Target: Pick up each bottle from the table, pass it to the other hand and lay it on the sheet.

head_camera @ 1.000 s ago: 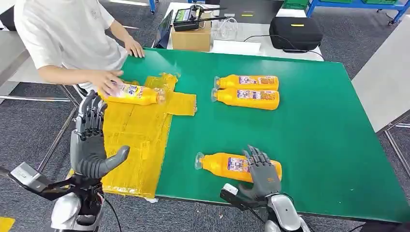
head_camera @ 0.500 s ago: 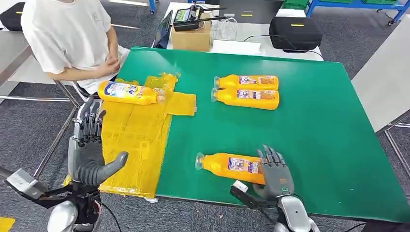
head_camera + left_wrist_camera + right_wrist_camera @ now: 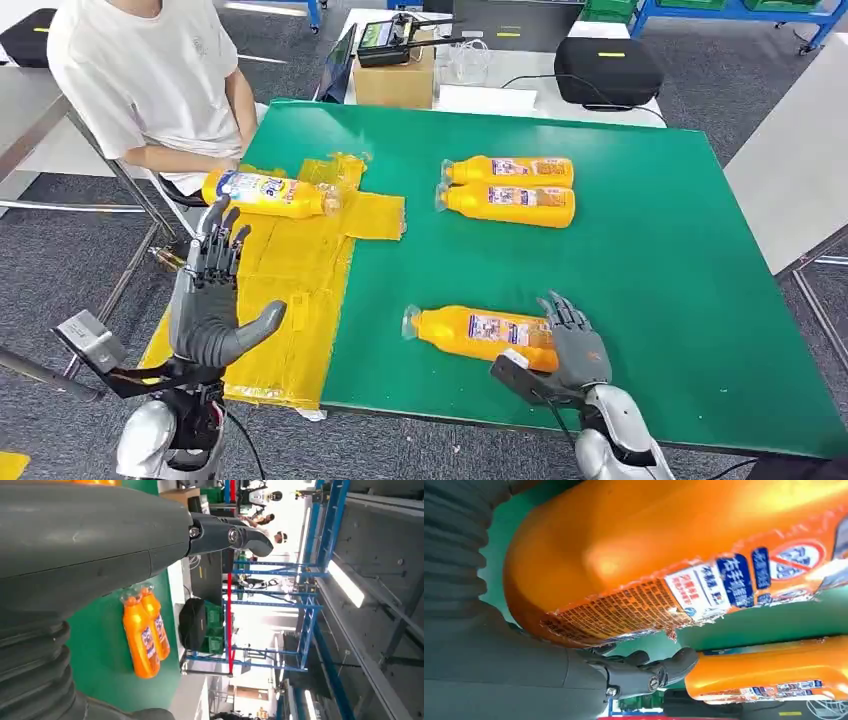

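Right hand fingers open beside near bottle; left hand fingers spread, empty

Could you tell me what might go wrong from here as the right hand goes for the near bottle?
The right hand meets only the base end of the near bottle, which lies on its side on the green table; it could roll or slip out of an off-centre hold. It also lies near the table's front edge, so a nudge might push it off. A person sits beside the yellow sheet, close to the raised left hand.
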Motion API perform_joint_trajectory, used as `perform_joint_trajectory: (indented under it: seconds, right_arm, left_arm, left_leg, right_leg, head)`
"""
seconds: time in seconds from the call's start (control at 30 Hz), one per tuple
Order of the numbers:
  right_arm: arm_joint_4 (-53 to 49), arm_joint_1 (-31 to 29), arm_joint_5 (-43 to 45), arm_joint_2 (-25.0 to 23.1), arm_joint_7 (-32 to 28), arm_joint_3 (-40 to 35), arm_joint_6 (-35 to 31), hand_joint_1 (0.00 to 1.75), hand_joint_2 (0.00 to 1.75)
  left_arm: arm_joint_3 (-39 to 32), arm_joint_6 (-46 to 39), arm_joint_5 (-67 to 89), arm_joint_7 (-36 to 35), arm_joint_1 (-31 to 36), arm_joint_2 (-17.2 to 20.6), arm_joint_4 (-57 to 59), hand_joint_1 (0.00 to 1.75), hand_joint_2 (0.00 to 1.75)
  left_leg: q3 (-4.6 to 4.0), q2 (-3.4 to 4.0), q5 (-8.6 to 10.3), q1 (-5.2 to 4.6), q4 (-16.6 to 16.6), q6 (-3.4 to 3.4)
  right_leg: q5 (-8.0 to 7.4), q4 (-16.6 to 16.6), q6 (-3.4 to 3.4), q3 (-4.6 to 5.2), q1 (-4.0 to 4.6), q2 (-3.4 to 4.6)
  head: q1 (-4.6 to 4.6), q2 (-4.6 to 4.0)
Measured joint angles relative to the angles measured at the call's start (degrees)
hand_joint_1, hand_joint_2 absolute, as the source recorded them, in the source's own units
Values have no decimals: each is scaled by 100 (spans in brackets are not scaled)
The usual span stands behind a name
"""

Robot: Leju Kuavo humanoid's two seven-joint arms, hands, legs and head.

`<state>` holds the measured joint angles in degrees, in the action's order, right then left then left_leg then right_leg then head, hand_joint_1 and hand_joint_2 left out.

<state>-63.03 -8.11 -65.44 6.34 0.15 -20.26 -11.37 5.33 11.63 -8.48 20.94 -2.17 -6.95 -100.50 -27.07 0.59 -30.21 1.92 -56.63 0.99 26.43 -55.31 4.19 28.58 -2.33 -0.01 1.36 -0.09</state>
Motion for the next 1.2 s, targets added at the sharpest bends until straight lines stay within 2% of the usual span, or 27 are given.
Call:
perform_joint_trajectory:
  seconds: [0.07,0.13,0.17,0.2,0.4,0.57,0.67,1.03,1.13,1.2]
  right_arm:
    - [50,-30,34,-6,-30,0,0,0,175]
    - [527,-340,406,-122,-303,0,-115,0,175]
    - [671,-449,486,-149,-383,2,-188,94,175]
    - [855,-551,574,-203,-467,0,-263,173,175]
    - [1690,-1164,732,-433,-739,-81,-19,175,175]
    - [2146,-1628,745,-472,-404,-304,562,175,175]
    - [2380,-1807,859,-472,-319,-404,680,175,175]
    - [2771,-1969,1269,-439,-299,-474,708,175,175]
    - [2819,-1960,1490,-435,-550,-455,667,175,175]
    - [2830,-1900,1926,-435,-998,-387,678,175,175]
  left_arm:
    - [4,0,-9,-2,13,2,21,0,175]
    - [122,2,-179,-90,152,33,181,0,175]
    - [160,2,-195,-90,205,35,234,0,175]
    - [201,0,-218,-94,259,41,286,0,175]
    - [444,-17,-341,-155,533,90,584,0,175]
    - [527,-57,-411,-258,643,127,743,0,175]
    - [557,-68,-426,-295,690,138,835,0,175]
    - [570,-103,-468,-376,758,214,992,0,175]
    - [570,-118,-478,-376,768,223,992,0,175]
    - [573,-173,-503,-365,770,230,994,0,175]
  left_leg:
    - [2,1,0,0,0,0]
    - [11,11,0,0,0,0]
    - [13,14,0,0,0,0]
    - [15,18,0,0,0,0]
    - [30,25,3,3,0,0]
    - [48,36,1,4,1,1]
    - [60,36,0,3,1,0]
    - [90,35,-2,5,1,1]
    - [94,31,-2,5,1,1]
    - [94,30,-2,5,1,1]
  right_leg:
    - [0,0,0,-1,0,1]
    - [0,0,0,-9,0,8]
    - [-2,0,0,-11,0,10]
    - [-6,0,5,-11,0,16]
    - [-9,-1,5,-20,3,29]
    - [-9,0,5,-33,3,40]
    - [-9,2,5,-41,2,40]
    - [-8,4,5,-66,4,41]
    - [-8,5,6,-70,3,40]
    - [-8,5,6,-73,4,40]
  head:
    - [0,0]
    - [-2,0]
    - [-2,0]
    - [-2,0]
    - [0,0]
    - [0,0]
    - [-2,0]
    - [0,0]
    - [-2,0]
    - [-2,0]
